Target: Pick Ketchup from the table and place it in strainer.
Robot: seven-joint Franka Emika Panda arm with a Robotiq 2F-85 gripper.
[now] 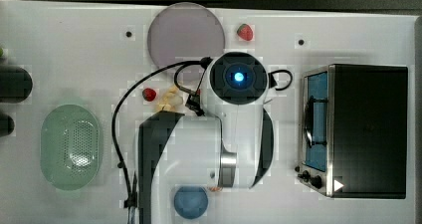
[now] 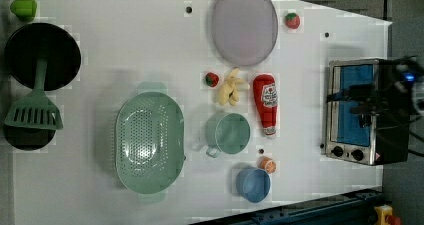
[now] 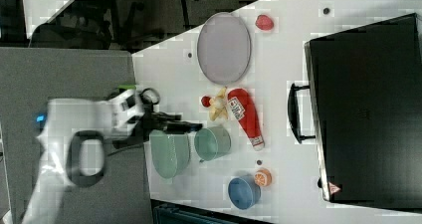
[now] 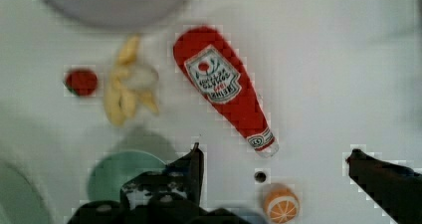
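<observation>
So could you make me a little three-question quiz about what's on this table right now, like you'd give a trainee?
1. True or false: the ketchup already lies inside the strainer.
2. In the left view, which thing lies right beside the ketchup, on the left view's left?
A. the peeled banana
B. the toaster oven
C. the blue bowl
3. Fill in: in the wrist view the gripper hangs above the table with its fingers ____ and nothing between them.

Key:
1. False. The ketchup lies on its side on the table, apart from the strainer.
2. A.
3. open.
</observation>
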